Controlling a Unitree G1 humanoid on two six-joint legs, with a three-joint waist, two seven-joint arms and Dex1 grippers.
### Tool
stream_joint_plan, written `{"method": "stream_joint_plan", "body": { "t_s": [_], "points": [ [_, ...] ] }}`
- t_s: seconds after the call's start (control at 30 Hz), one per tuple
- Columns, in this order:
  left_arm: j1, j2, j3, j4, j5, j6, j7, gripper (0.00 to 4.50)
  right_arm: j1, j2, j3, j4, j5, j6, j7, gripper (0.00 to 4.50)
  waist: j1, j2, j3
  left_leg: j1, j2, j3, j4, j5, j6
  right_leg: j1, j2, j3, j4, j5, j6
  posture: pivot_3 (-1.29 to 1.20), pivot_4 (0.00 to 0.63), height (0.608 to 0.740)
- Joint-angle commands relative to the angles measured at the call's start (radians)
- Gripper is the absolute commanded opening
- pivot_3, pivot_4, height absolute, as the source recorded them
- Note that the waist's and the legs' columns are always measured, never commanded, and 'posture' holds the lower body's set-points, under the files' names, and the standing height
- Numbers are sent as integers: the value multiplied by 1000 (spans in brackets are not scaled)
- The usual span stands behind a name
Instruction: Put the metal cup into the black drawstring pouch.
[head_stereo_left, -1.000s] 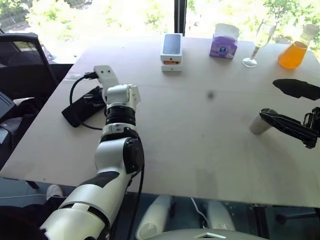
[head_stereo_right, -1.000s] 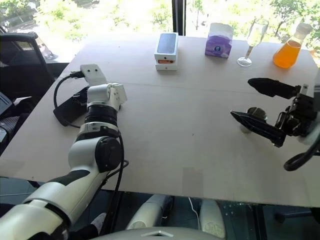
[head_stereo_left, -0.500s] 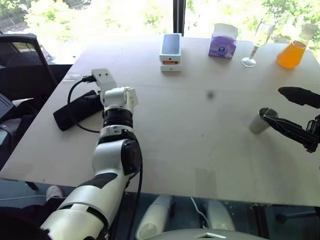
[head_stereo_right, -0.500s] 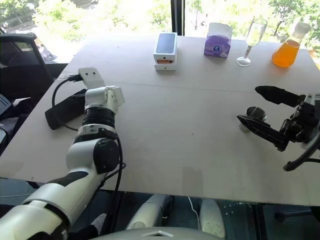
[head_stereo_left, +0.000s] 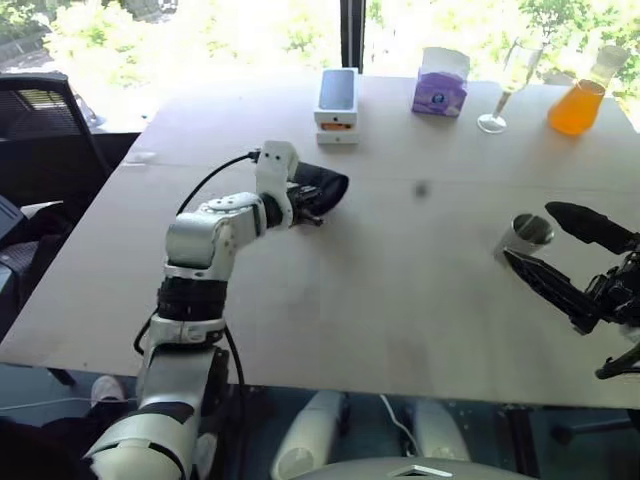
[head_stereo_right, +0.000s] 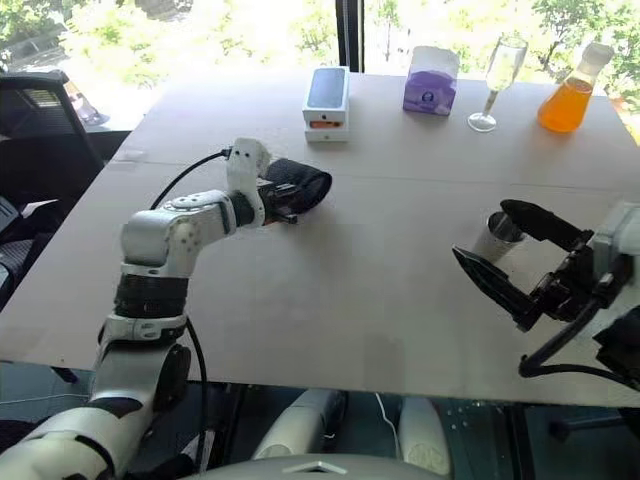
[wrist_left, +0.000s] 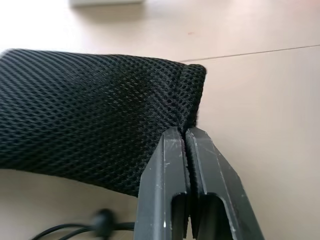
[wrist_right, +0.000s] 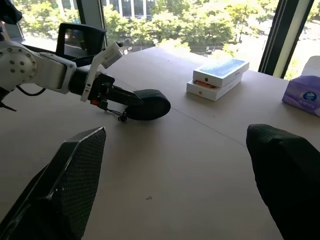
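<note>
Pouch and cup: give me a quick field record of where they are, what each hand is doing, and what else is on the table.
pouch: black drawstring pouch, held off the table near its middle
left hand: left hand shut on the pouch's edge
cup: metal cup upright on the table's right side, empty
right hand: right hand open, held above the table near the cup, no grip yet
back of table: white phone box, purple tissue box, wine glass, flask of orange liquid
</note>
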Motion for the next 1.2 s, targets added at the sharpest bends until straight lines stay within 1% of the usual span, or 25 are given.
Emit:
{"method": "stream_joint_plan", "body": {
  "t_s": [0.03, 0.1, 0.17, 0.2, 0.27, 0.37, 0.4, 0.43, 0.5, 0.6, 0.7, 0.8, 0.87, 0.97, 1.1, 1.2],
  "points": [
    [7, 121, -70, -48, 14, -78, -182, 57, 43, 29, 21, -81, 28, -40, -57, 4500, -5, 1, 0, 0, 0, 0, 0, 0, 0, 0, 0, 0, 0, 0, 0, 0, 150, 740],
    [7, 188, -118, -27, 73, -132, -217, 57, 74, 40, 29, -98, 25, -52, -66, 4500, -6, 1, -1, 0, 0, 0, 0, 0, 0, 0, 0, 0, 0, 0, 0, 0, 150, 740],
    [46, 289, -208, -35, 197, -294, -271, 57, 108, 47, 31, -110, 23, -73, -65, 4500, -5, 1, -1, 1, 0, 0, 0, 0, 0, 0, 0, 0, -1, 0, 0, 0, 150, 740],
    [62, 318, -235, -42, 234, -350, -290, 57, 119, 47, 32, -111, 24, -82, -65, 4500, -6, 2, -1, 1, 0, 0, -1, 0, 0, 0, 0, 1, -2, 0, 0, 0, 150, 740],
    [114, 344, -245, -93, 252, -385, -300, 57, 155, 42, 38, -112, 20, -111, -37, 4500, -3, 3, -1, 2, 0, 1, -3, 0, 0, 0, 0, 1, -2, 0, 0, 0, 150, 740],
    [177, 351, -229, -148, 280, -428, -293, 856, 201, 13, 66, -112, -60, -151, 28, 4500, 7, 3, -1, 2, 0, 0, -5, 0, 0, 0, 0, 1, -4, 0, 0, 0, 150, 740],
    [192, 353, -222, -164, 299, -442, -280, 1381, 214, 7, 75, -112, -94, -159, 46, 4500, 9, 3, -1, 2, 0, -1, -5, 0, 0, 0, 0, 0, -4, 0, 0, 0, 150, 740],
    [203, 356, -220, -177, 335, -466, -252, 1705, 224, 5, 80, -112, -123, -161, 60, 4500, 11, 3, -1, 1, 0, -1, -5, 0, 0, 0, 0, 0, -4, 0, 0, 0, 150, 740],
    [230, 355, -201, -236, 370, -470, -209, 2586, 246, 2, 87, -96, -187, -172, 99, 4500, 14, 3, -1, 2, 0, -1, -5, 0, 0, 0, 0, 0, -4, 0, 0, 0, 150, 740],
    [291, 319, -146, -387, 383, -368, -122, 2586, 281, -10, 94, -69, -295, -196, 165, 4500, 15, 3, -1, 2, 0, 0, -6, 0, 1, 0, 0, 0, -4, 0, 0, 0, 150, 740],
    [344, 252, -109, -491, 410, -213, -7, 2586, 294, -7, 95, -39, -349, -222, 212, 4500, 20, 3, -1, 2, 0, 0, -7, 0, 1, 0, 0, 0, -5, 0, 0, 0, 150, 740],
    [398, 184, -103, -551, 446, -109, 88, 2586, 290, -17, 87, -7, -369, -229, 256, 4500, 20, 5, -2, 2, 0, 0, -7, 0, 1, 0, 0, 0, -4, 0, 0, 0, 150, 740],
    [402, 138, -104, -548, 481, -64, 159, 2586, 282, -24, 75, 17, -370, -229, 282, 4500, 22, 4, -2, 2, 0, 0, -7, 0, 1, 0, 0, 0, -4, 0, 0, 0, 150, 740],
    [383, 67, -122, -519, 526, -42, 246, 2586, 277, -34, 53, 39, -358, -221, 313, 4500, 25, 5, -2, 2, 0, 0, -7, 0, 1, 0, 0, 0, -4, 0, 0, 0, 150, 740],
    [372, -36, -165, -506, 573, -58, 342, 2586, 286, -47, 30, 43, -337, -201, 346, 4500, 28, 4, -2, 2, 0, 0, -7, 0, 1, 1, 0, -1, -5, 0, 0, 0, 150, 740],
    [387, -71, -196, -518, 600, -68, 373, 2586, 286, -57, 9, 45, -322, -189, 358, 4500, 24, 4, -2, 2, 0, 0, -7, 0, 1, 1, 0, -1, -5, 0, 0, 0, 150, 740]
  ]
}}
